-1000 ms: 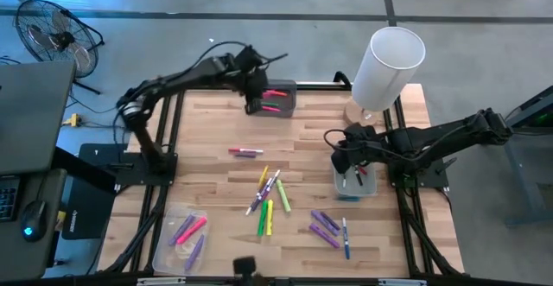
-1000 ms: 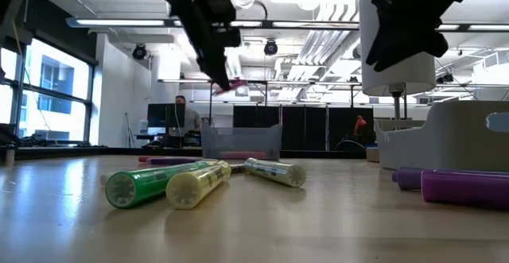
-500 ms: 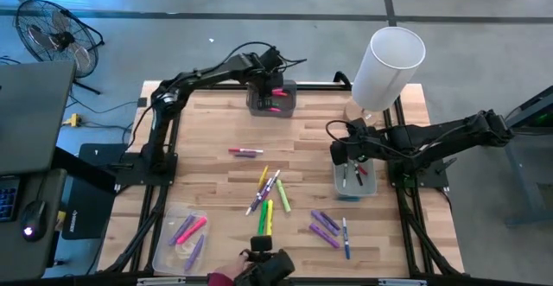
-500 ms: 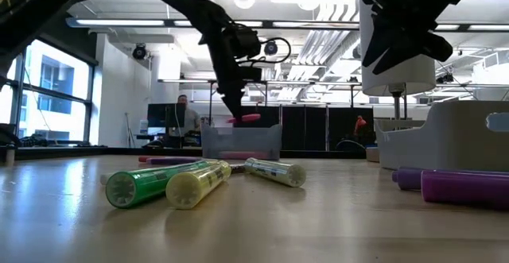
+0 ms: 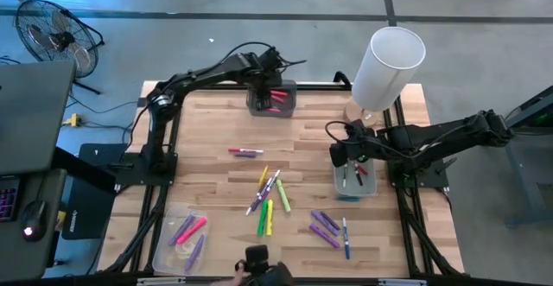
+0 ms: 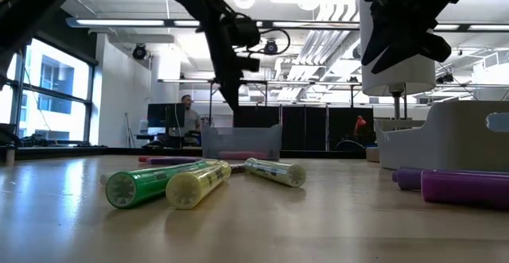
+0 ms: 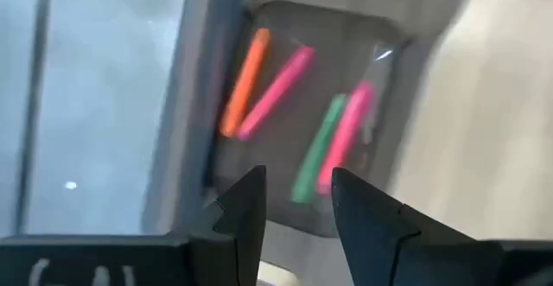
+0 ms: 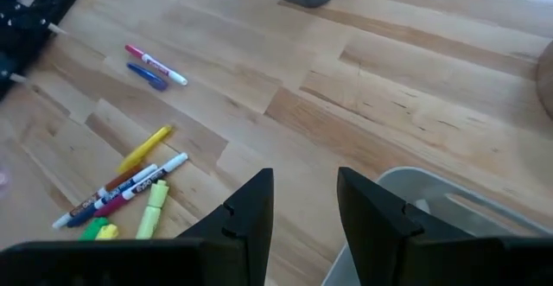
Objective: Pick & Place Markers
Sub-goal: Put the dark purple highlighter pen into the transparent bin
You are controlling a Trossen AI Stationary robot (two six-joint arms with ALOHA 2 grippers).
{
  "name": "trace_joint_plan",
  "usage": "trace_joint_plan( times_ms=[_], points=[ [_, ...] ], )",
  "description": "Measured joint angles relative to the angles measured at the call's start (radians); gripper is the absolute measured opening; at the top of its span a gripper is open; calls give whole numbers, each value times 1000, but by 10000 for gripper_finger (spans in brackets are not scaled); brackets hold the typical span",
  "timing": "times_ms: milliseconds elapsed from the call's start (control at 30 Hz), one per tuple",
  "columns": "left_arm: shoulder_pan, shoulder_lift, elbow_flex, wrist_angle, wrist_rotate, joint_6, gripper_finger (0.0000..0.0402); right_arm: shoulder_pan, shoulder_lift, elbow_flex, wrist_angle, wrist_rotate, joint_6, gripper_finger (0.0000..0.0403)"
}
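Note:
My left gripper (image 7: 298,182) hangs open over the grey tray (image 5: 288,89) at the table's far edge, with nothing between its fingers. Inside the tray lie an orange, a green and two pink markers (image 7: 346,135). More markers lie loose on the wood: a mixed cluster (image 5: 268,195) in the middle, a pink and purple pair (image 5: 246,152), and purple and blue ones (image 5: 327,225) near the right. My right gripper (image 8: 304,182) stands open above the pale tray (image 5: 354,182) at the right, holding nothing.
A tall white cylinder (image 5: 389,66) stands at the far right corner. A clear tray (image 5: 186,234) with pink and purple markers sits at the near left. A person's hand (image 5: 238,279) shows at the near edge, beside the low camera.
My left gripper has swung toward the table's right, out over the grey tray, and sunk a little. It has opened and let go of a pink marker, which has dropped into the tray. A person's hand has come in at the near edge.

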Motion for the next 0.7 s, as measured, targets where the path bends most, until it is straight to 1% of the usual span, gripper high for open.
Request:
trace_joint_plan(
  times_ms=[133,233,333,400,533,567,700],
  points=[
    [-46,-43,0,-55,100,-148,128,0,0,0,0,-28,-46,119],
    [-93,-57,0,-102,146,-252,125,0,0,0,0,-61,-86,119],
    [-157,-62,0,-150,176,-320,107,0,0,0,0,-86,-141,119],
    [-213,-62,-2,-158,213,-338,86,0,0,0,0,-90,-182,119],
    [-345,-64,-73,-90,277,-388,20,0,0,0,1,-90,-260,119],
    [-377,-64,-98,-65,289,-407,11,0,0,0,2,-90,-273,119],
    [-497,-64,-193,30,304,-524,13,0,0,0,7,-85,-316,119]
  ],
)
